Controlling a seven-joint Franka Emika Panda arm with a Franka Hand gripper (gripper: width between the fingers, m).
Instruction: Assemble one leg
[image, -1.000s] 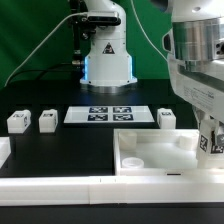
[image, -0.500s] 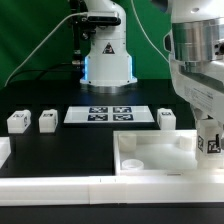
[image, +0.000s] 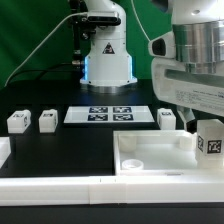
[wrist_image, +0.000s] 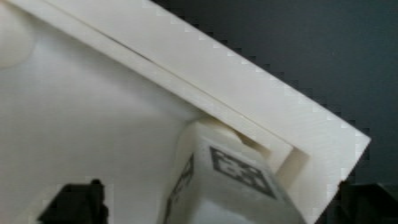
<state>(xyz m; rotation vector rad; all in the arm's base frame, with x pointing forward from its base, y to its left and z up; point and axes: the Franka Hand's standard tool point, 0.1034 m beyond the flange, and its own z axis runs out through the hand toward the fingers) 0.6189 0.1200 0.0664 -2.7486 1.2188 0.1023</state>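
Item: leg (image: 210, 140), small white oblong block with a black-and-white marker tag on its face. Location: at about 3 o'clock in the exterior view, standing upright over the near right corner of the large white tray-like piece (image: 150, 158), directly under the arm's wrist housing. The wrist view shows the same leg (wrist_image: 228, 170) lying close against the raised rim of the tray-like piece (wrist_image: 196, 90).

Item: gripper (wrist_image: 231, 205). Only the two dark fingertips (wrist_image: 75, 200) show, set wide to either side of the leg with clear gaps. Judged to be spread and not clamping, though the exterior view shows only one finger below the housing.

Items, spare: two legs (image: 17, 122) (image: 46, 121) at 9 o'clock on the black tabletop (image: 60, 150); one leg (image: 166, 118) near 2 o'clock, just beside the marker board (image: 109, 114).

Handling note, as a judgement: the step in hand looks like seating the leg into a corner socket. To do it well, keep the leg vertical, centre it over the socket rather than the rim, and grip it squarely across its flat sides before pressing or turning. A tilted leg is likely to catch on the rim and jam.
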